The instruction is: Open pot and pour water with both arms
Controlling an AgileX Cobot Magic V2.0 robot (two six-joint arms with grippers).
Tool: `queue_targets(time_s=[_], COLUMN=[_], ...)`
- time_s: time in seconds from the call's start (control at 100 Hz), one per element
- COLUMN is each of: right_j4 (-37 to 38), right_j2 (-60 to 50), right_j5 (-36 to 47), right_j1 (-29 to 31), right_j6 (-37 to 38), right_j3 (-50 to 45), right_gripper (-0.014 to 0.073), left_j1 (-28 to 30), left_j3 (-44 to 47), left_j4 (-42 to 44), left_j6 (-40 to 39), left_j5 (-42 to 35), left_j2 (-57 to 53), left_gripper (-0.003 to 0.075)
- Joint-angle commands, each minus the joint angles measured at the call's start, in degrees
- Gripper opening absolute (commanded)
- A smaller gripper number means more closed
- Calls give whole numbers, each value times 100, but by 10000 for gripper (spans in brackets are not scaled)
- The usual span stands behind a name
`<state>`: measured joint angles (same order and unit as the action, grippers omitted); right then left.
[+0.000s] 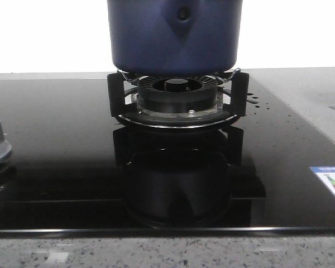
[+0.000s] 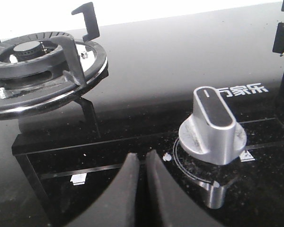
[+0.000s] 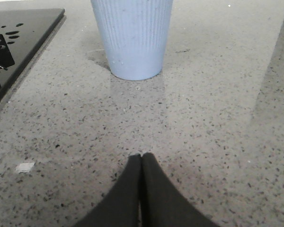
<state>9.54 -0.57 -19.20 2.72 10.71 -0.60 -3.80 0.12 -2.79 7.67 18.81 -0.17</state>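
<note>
Centrally, the pot is seated on a burner of a glossy black glass stove set in speckled stone counter. Both the left gripper and right gripper are seen clenched, empty.

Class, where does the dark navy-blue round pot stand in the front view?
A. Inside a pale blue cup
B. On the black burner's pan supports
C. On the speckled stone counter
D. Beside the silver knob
B: the dark navy-blue round pot rests on the black burner's pan supports, above the burner ring.
</note>
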Motion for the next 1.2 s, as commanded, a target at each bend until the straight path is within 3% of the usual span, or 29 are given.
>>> queue_targets(time_s=[0.0, 0.63, 0.69, 0.77, 0.98, 1.08, 1.19], right_j4=[-10, -10, 270, 1107, 764, 320, -292], right_j2=[-109, -109, -109, -109, -109, -109, -109], right_j5=[105, 105, 211, 774, 3120, 3262, 2894], right_j1=[47, 47, 47, 47, 47, 35, 35], right_j6=[-54, -54, -54, -54, -39, 257, 257], right_j3=[-162, -162, -162, -162, -162, -162, -162], right_gripper=[-64, -64, -64, -64, -64, -64, -64], left_j1=[16, 16, 16, 16, 16, 16, 16], left_j3=[262, 262, 262, 262, 262, 262, 262], left_j4=[-42, -42, -42, -42, -42, 12, 850], left_j6=[-55, -55, -55, -55, -55, 9, 98], left_j5=[-232, -232, -232, -232, -232, -242, -392], left_j2=[-180, -180, -180, -180, -180, -180, -180], left_gripper=[-20, -20, -20, -20, -20, -20, -20])
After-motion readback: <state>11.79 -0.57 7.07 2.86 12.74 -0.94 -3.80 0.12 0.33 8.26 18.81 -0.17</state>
